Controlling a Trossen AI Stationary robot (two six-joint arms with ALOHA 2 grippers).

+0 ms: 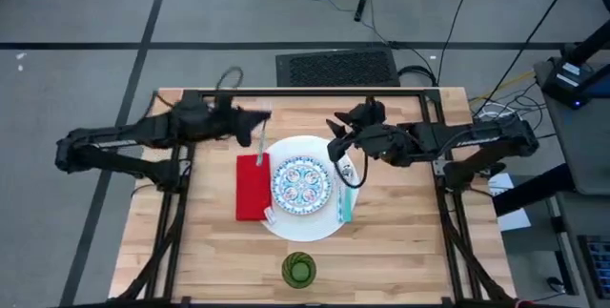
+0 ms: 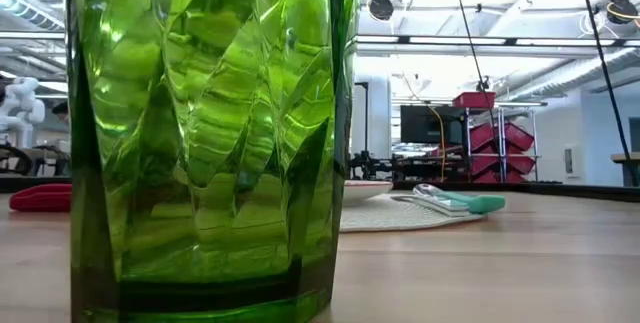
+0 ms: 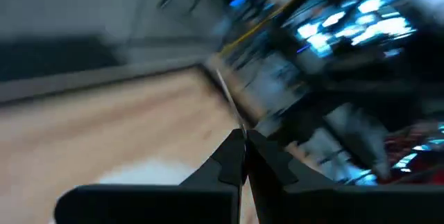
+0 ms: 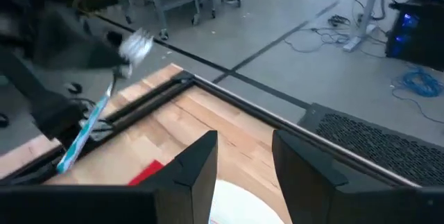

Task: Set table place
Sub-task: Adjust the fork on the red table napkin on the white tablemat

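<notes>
A white plate (image 1: 310, 146) at the table's middle carries a small patterned plate (image 1: 301, 186). The red napkin (image 1: 252, 187) lies flat on the wood at its left, and the teal-handled spoon (image 1: 345, 201) rests on its right rim. The green glass cup (image 1: 298, 270) stands near the front edge and fills the low view (image 2: 210, 133). My left gripper (image 1: 255, 129) is shut on a slim silver utensil (image 4: 90, 123), the fork as far as I can tell, above the napkin's far edge. My right gripper (image 1: 335, 146) hangs open over the plate's far right rim. My left gripper pinches the slim utensil between its two fingers near one end (image 3: 238, 128). The thin shaft runs out beyond the fingertips. The utensil is lifted clear of the table and slants down toward the napkin.
A black metal frame (image 1: 305, 92) edges the table (image 1: 400, 241). Bare wood shows left of the napkin and right of the plate. A dark floor grate (image 1: 336, 66) and cables lie beyond the far edge.
</notes>
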